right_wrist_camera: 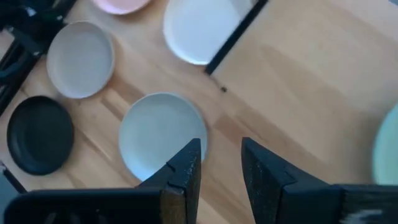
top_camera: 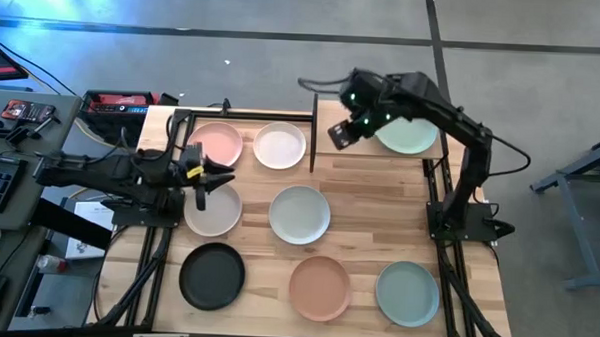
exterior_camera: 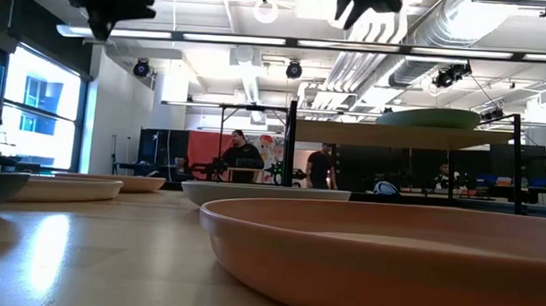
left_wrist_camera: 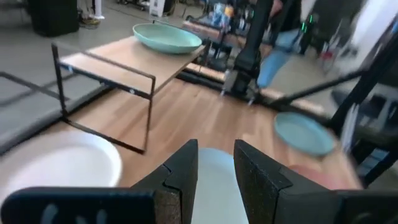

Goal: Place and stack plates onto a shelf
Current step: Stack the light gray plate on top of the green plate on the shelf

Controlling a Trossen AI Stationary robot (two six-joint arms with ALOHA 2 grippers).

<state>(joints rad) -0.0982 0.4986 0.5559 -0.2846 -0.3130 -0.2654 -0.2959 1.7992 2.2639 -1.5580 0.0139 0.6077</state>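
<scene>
light was bright and even, coming from ceiling lamps (exterior_camera: 265, 10) and a window (exterior_camera: 35, 115). glare washed the tabletop (exterior_camera: 57, 245) in the low view. the left wrist view was motion-blurred; the near terracotta plate (exterior_camera: 388, 259) looked soft.

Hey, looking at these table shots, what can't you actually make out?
- Low view: the terracotta plate fills the foreground and hides most of the table behind it.
- Low view: both arms are cut off by the top edge, so each pincer shows only in part.
- Left wrist view: the white plate is blurred and cut off by the edge.
- Right wrist view: the green plate on the shelf is cut off at the edge.
</scene>
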